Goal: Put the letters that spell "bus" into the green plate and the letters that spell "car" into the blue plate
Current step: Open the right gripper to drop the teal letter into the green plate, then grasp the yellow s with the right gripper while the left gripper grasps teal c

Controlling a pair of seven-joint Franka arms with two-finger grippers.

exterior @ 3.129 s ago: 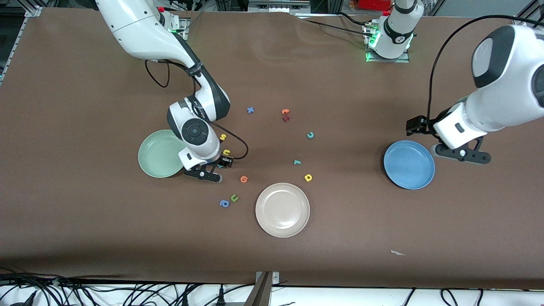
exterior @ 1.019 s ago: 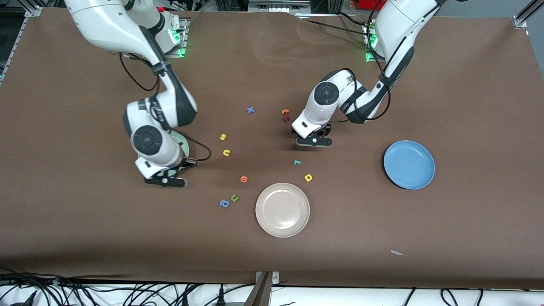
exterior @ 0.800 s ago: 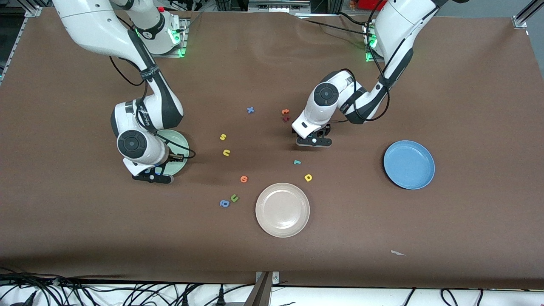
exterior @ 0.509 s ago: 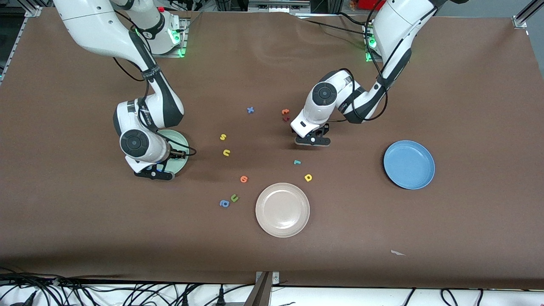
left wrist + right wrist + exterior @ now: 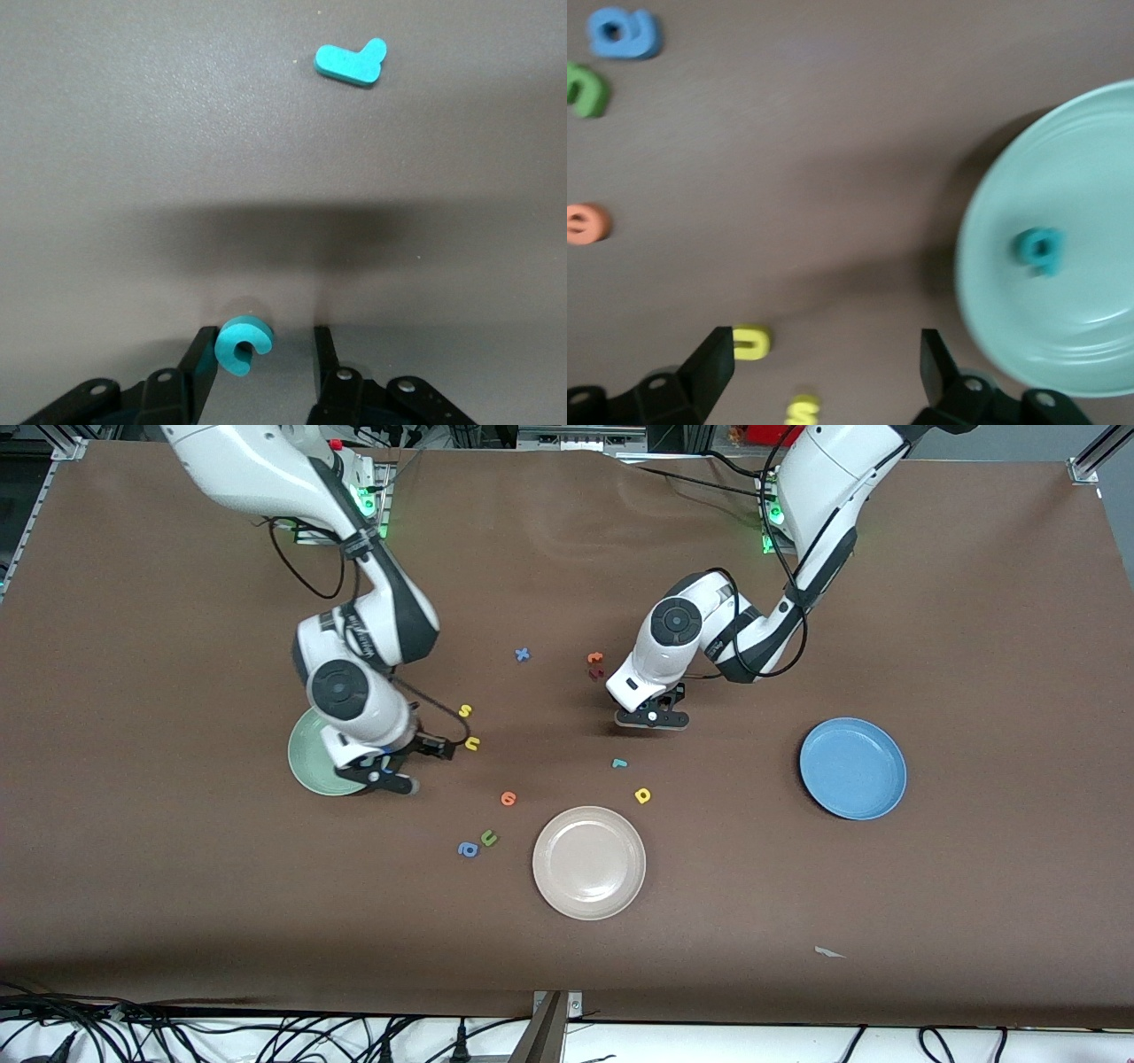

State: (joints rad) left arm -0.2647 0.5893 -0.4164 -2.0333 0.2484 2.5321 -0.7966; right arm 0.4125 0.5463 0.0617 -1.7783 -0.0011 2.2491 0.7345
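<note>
The pale green plate (image 5: 306, 757) (image 5: 1081, 310) holds the teal "b" (image 5: 1036, 248). My right gripper (image 5: 394, 766) (image 5: 826, 341) hangs open and empty over the table beside that plate's rim. The yellow "u" (image 5: 472, 743) (image 5: 751, 343) and the yellow "s" (image 5: 465, 710) (image 5: 801, 409) lie on the table below it. My left gripper (image 5: 654, 722) (image 5: 264, 335) is low at the table, open around the teal "c" (image 5: 241, 345). One finger touches the "c"; the other stands apart. The teal "r" (image 5: 620, 763) (image 5: 352, 62) and yellow "a" (image 5: 642, 795) lie nearer the front camera. The blue plate (image 5: 852, 768) is empty.
A beige plate (image 5: 588, 862) sits near the front camera. Loose letters lie about mid-table: a blue "x" (image 5: 522, 654), orange ones (image 5: 595, 658) (image 5: 508, 798), a green "u" (image 5: 488, 837) and a blue "a" (image 5: 467, 849). A paper scrap (image 5: 828, 952) lies toward the left arm's end.
My right gripper opened over the green plate, left the teal "b" there and moved off toward the yellow "u". My left gripper came down to the "c" while its jaws narrowed.
</note>
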